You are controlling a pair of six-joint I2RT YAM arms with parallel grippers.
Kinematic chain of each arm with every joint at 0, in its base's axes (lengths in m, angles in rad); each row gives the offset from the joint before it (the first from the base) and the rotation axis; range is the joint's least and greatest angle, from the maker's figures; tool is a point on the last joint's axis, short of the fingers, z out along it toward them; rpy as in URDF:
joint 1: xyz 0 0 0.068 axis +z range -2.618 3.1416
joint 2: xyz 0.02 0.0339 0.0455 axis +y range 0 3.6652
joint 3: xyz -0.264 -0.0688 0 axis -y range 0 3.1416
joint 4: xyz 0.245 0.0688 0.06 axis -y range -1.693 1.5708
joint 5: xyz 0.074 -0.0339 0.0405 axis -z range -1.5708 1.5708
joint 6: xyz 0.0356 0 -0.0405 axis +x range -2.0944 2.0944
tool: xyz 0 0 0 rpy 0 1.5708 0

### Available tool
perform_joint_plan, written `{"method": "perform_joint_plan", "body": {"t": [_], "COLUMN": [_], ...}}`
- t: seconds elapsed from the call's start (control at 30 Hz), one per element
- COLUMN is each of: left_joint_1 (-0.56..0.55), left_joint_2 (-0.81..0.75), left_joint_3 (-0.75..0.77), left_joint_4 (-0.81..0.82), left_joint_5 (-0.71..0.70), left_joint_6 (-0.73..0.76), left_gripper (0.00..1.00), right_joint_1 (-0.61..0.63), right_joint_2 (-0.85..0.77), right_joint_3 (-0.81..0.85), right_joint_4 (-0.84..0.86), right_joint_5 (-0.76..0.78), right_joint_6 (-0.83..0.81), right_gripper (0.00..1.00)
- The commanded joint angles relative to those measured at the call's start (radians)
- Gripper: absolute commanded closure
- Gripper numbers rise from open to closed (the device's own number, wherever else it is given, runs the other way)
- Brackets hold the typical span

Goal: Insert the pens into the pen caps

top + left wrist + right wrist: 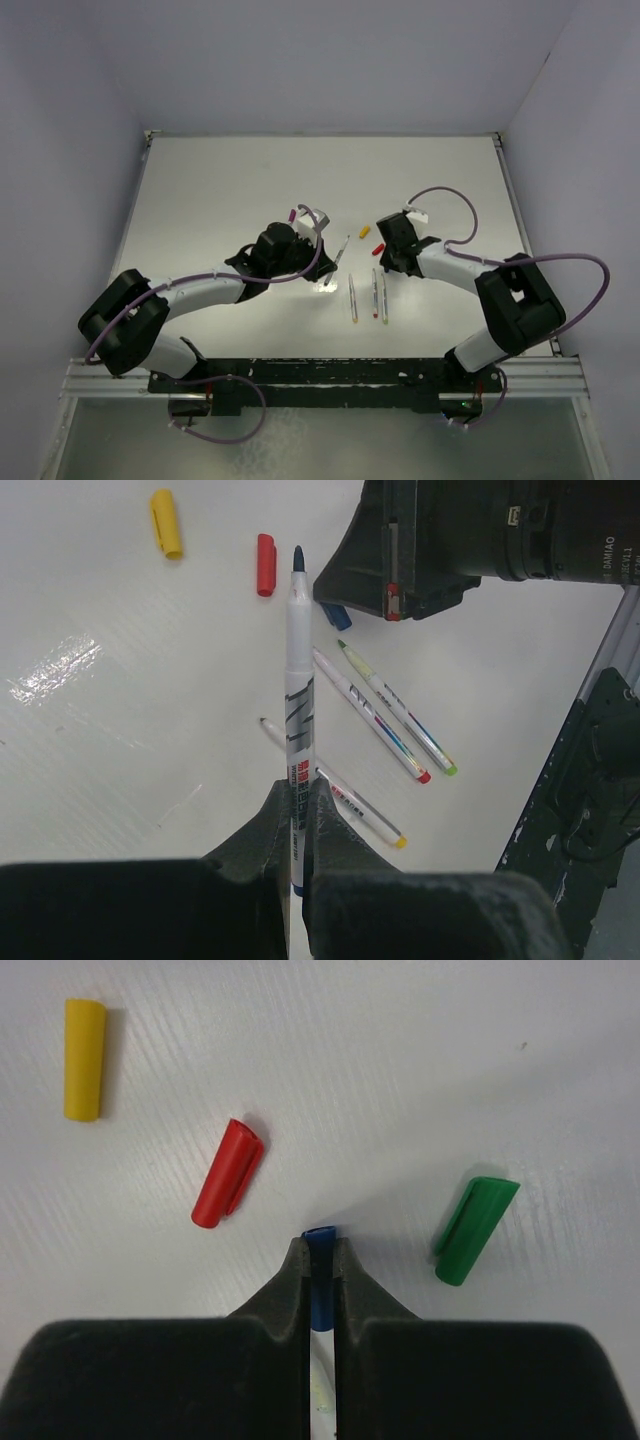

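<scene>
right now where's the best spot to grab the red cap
Pinch the red cap across its middle, coming straight down, fingers on its long sides. It lies flat and slanted on the table, apart from the yellow cap and green cap, so both sides are free.

The left arm (190, 292) and the right arm (470, 272) are each made of slim white links between bulky matte-black joint housings. A thin purple cable (319, 250) loops off the left one, and a second purple cable (440, 189) arcs over the right. Toward 6 o'clock in the top view, both bases are bolted to a black rail (320, 378). The left pincer (300, 792) and the right pincer (320, 1252) have black, wedge-shaped fingers. At 1 o'clock in the left wrist view, a black motor housing (560, 525) carries white "DAMIAO" lettering.
</scene>
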Motion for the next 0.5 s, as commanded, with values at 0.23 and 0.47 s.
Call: {"method": "perform_joint_plan", "body": {"t": [0.23, 0.47], "left_joint_1": [0.004, 0.004], "left_joint_2": [0.001, 0.055], "left_joint_3": [0.038, 0.027], "left_joint_4": [0.07, 0.195], "left_joint_5": [0.026, 0.122], "left_joint_6": [0.003, -0.049], "left_gripper": [1.0, 1.0], "right_joint_1": [0.013, 0.013], "right_joint_2": [-0.259, -0.406], "right_joint_3": [0.086, 0.074], "right_joint_4": [-0.203, -0.034], "right_joint_5": [0.087, 0.073], "right_joint_6": [-0.177, -0.284], "right_gripper": [1.0, 1.0]}}
